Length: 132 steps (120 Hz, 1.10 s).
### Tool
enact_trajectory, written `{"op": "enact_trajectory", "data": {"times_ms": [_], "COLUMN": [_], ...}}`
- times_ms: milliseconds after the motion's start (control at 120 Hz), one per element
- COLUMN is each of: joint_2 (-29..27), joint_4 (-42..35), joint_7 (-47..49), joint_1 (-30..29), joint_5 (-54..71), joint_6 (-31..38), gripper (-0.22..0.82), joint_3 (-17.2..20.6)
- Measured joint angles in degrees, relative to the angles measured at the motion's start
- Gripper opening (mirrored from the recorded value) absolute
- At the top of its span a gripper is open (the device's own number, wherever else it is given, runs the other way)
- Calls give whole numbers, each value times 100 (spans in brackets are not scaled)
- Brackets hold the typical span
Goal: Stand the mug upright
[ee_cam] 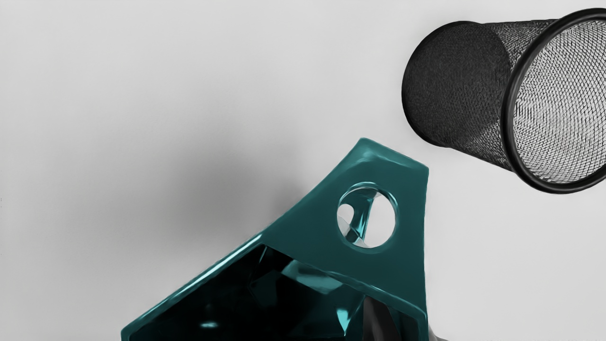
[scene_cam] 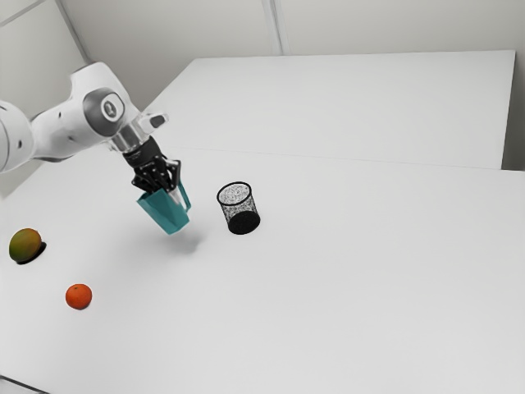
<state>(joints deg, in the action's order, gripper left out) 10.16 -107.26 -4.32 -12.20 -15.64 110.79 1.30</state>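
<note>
The mug (ee_cam: 322,227) looks hard and smooth, with a glossy teal finish: bright glints run along its rim, and its dark inner walls mirror light in sharp patches. Whether it is glazed ceramic or plastic, I cannot tell. The black cup (ee_cam: 459,90) looks like fine metal mesh, rough in texture, with a smooth rim of faint sheen. The surface (scene_cam: 344,271) is smooth and matt. The arm (scene_cam: 61,131) has a smooth white shell, like plastic, with soft highlights. The orange (scene_cam: 79,296) has a softly shining skin.
</note>
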Motion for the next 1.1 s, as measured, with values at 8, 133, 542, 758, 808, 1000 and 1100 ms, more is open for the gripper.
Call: {"op": "enact_trajectory", "data": {"times_ms": [8, 133, 542, 758, 808, 1000, 1100], "joint_2": [-50, -648, -849, -601, -558, -403, -343], "joint_4": [-68, -893, -1838, -1958, -1959, -1959, -1958], "joint_7": [21, 398, 1721, 2197, 2288, 2611, 2760], "joint_1": [6, 102, 896, 345, 189, 348, 359], "joint_5": [51, 799, 1529, 1547, 1548, 1523, 1526], "joint_6": [37, 635, 2074, 2295, 2337, 2482, 2543], "gripper": [-18, -18, -18, -18, -18, -18, -19], "joint_3": [22, 394, 920, 923, 922, 922, 922]}}
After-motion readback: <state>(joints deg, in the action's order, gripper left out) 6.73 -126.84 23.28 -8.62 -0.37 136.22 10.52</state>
